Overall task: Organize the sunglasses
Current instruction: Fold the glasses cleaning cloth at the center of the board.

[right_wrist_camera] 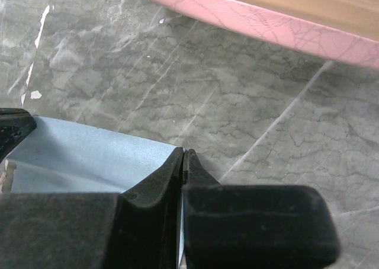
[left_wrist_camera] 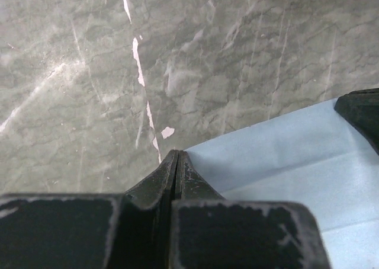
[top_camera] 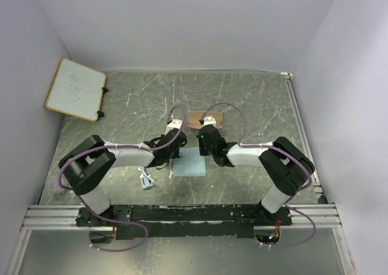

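Observation:
The sunglasses [top_camera: 145, 180], a small white-framed pair, lie on the table beside the left arm, left of the light blue cloth [top_camera: 189, 164]. My left gripper [top_camera: 176, 149] is shut at the cloth's far left corner [left_wrist_camera: 195, 152], its jaws pressed together there [left_wrist_camera: 177, 153]. My right gripper [top_camera: 205, 149] is shut on the far right corner, and a sliver of cloth [right_wrist_camera: 89, 156] shows between its fingers [right_wrist_camera: 184, 151]. The tan-pink case [top_camera: 205, 118] lies just beyond both grippers, and its pink rim [right_wrist_camera: 266, 26] shows in the right wrist view.
A small whiteboard [top_camera: 76, 88] leans at the far left corner. White walls close in the grey marbled table [top_camera: 254, 105] on three sides. A metal rail [top_camera: 182, 213] carries both arm bases at the near edge.

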`<state>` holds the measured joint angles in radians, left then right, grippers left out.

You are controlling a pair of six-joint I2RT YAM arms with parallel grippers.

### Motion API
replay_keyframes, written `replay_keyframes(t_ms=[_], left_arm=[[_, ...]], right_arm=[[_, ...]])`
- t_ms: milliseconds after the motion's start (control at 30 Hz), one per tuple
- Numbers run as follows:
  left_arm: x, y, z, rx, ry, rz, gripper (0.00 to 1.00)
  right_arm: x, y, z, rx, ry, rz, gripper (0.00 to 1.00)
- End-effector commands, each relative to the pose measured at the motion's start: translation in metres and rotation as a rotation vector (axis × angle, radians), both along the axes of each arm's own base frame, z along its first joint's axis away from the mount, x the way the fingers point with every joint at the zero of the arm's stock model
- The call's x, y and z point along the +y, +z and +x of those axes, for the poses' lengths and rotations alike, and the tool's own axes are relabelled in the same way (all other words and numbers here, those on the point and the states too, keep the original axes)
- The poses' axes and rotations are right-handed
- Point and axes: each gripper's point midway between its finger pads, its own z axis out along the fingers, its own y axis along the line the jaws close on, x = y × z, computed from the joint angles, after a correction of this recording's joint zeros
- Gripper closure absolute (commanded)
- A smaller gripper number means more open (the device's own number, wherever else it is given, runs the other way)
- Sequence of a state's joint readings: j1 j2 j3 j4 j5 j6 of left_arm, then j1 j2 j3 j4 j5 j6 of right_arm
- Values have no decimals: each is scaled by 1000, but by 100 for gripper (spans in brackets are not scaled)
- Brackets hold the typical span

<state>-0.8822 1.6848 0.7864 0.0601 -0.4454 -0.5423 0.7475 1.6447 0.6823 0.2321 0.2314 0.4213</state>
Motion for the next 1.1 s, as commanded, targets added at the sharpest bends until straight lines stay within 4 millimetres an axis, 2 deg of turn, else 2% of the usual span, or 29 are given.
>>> replay_keyframes(t_ms=[0, 700, 1067], left_arm=[[13, 4, -6, -13, 12, 43, 93], [9, 25, 4, -84, 10, 22, 93], [3, 38, 3, -103, -23, -19, 93]], right_arm=[[-5, 9, 3, -21, -18, -7, 100], [-4, 26, 4, -58, -15, 18, 100], [-8, 31, -2, -64, -15, 29, 100]])
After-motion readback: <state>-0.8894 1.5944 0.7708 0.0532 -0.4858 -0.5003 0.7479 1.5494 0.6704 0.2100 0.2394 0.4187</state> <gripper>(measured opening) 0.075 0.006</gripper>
